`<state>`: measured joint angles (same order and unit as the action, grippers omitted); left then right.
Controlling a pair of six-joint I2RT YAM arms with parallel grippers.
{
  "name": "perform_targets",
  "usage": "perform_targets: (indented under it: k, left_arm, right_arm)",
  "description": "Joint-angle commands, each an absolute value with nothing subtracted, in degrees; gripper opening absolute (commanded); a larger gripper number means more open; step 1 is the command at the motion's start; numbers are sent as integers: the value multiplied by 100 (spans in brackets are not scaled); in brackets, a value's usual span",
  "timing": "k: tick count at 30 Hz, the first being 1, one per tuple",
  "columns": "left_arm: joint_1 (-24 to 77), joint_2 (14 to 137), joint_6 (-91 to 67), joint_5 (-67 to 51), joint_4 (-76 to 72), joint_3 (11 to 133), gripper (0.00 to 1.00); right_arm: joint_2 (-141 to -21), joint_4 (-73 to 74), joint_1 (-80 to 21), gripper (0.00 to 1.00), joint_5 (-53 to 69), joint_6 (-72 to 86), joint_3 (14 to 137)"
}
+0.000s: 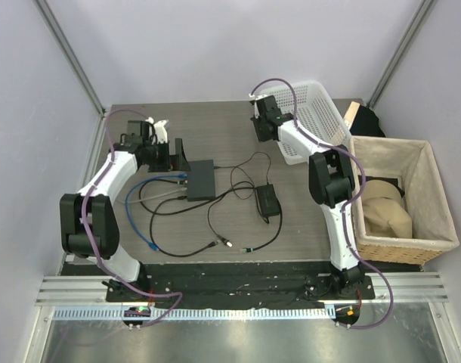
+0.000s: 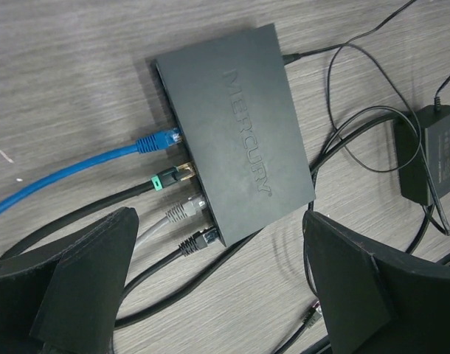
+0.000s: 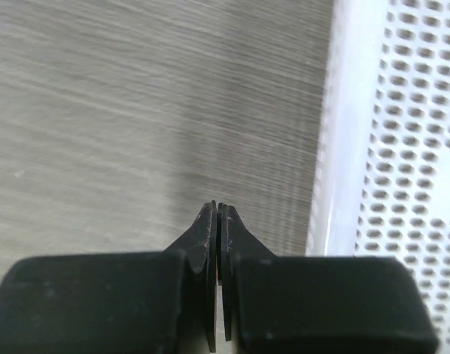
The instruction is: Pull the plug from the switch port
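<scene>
Left gripper [image 2: 216, 214]: two fingers spread wide, holding nothing, hanging by the far left corner of the one switch [image 2: 232, 133], a flat dark-grey box marked MERCURY lying on the table [image 2: 70, 66]. Four plugs meet one long side of the switch: blue plug [image 2: 160, 139], green-booted plug [image 2: 170, 178], grey plug [image 2: 182, 212] and black plug [image 2: 199, 241]. One thin black lead [image 2: 306, 51] leaves the opposite side, and one power brick [image 2: 435, 151] lies apart from the box. In the top view the left arm is folded at the elbow, its wrist just left of the switch. Right gripper [image 3: 217, 221]: fingers pressed together, empty, low over bare table beside the white basket [image 3: 387, 147]. The right arm reaches far forward. One lined wicker basket [image 1: 434, 189] stands at the right.
</scene>
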<state>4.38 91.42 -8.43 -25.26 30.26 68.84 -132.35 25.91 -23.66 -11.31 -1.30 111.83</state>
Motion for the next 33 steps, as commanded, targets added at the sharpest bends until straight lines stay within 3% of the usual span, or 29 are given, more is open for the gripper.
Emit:
perform_targets:
  k: [1,4,6,7,10,15,18,22,33]
  left_arm:
    - [466,9158,-1090,-2593,2769,6803,100]
    - [475,9316,-1029,-2698,2716,6820,100]
    - [492,9526,-967,-2725,2646,7038,100]
    - [492,9614,-906,-2699,2637,7153,100]
    - [492,10229,-730,-2689,2829,7733,100]
    - [483,11178,-115,-3067,3585,8901,91]
    - [483,11522,-88,-3418,3586,8991,85]
    - [492,11777,-158,-3664,3656,8947,77]
    - [729,12129,113,-3973,4016,8807,62]
  right_arm:
    - [-12665,2566,-2346,6,621,-431,11171]
    - [-12805,2716,-2522,33,1718,-396,11302]
    - [-12928,2768,-2610,41,2038,-274,11425]
    - [-13051,2760,-2645,50,2361,-151,11461]
    - [-13279,2664,-2663,57,2951,210,11584]
    - [-13579,2435,-2689,58,3471,597,11751]
    - [-13746,2408,-2689,58,3542,694,11900]
    - [-13808,2417,-2689,74,3428,817,11874]
    - [-13597,2417,-2689,73,3850,598,10600]
